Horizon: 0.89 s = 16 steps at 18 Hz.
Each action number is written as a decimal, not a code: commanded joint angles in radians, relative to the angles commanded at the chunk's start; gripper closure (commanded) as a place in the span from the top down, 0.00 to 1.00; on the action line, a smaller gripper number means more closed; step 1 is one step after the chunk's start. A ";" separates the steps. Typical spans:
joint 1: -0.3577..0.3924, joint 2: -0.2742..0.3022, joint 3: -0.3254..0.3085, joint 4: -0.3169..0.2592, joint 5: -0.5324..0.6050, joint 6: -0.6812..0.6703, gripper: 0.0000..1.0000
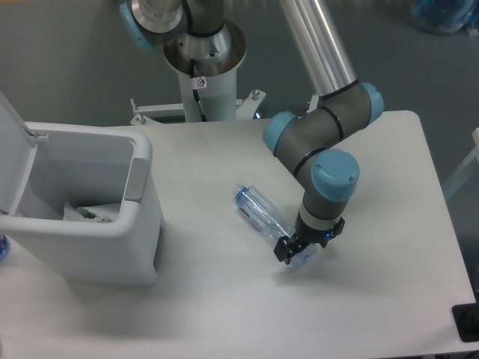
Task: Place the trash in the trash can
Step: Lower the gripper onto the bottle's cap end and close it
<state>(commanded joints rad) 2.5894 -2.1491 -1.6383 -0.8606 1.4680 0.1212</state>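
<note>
The arm (323, 127) has grey joints with light blue round caps and a shiny silver tube in the upper middle of the frame. Its white base column (203, 88) carries a small sticker. The black gripper (301, 247) shows a small blue light.

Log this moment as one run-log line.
phase: grasping | gripper: at base end of clear crinkled plastic bottle, closure unclear | bottle: lying on white table | crumpled wrapper: inside open boxy white trash can
</note>
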 joint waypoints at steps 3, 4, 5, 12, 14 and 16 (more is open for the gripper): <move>0.000 -0.006 0.005 0.002 0.000 0.000 0.94; 0.000 -0.006 0.008 0.000 0.000 0.003 0.92; 0.000 -0.008 0.011 0.000 0.000 0.000 0.90; 0.000 -0.018 0.015 0.002 0.000 0.003 0.88; 0.000 -0.018 0.017 0.002 0.000 0.003 0.87; 0.000 -0.018 0.017 0.002 0.000 0.003 0.85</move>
<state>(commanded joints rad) 2.5894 -2.1675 -1.6214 -0.8590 1.4680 0.1243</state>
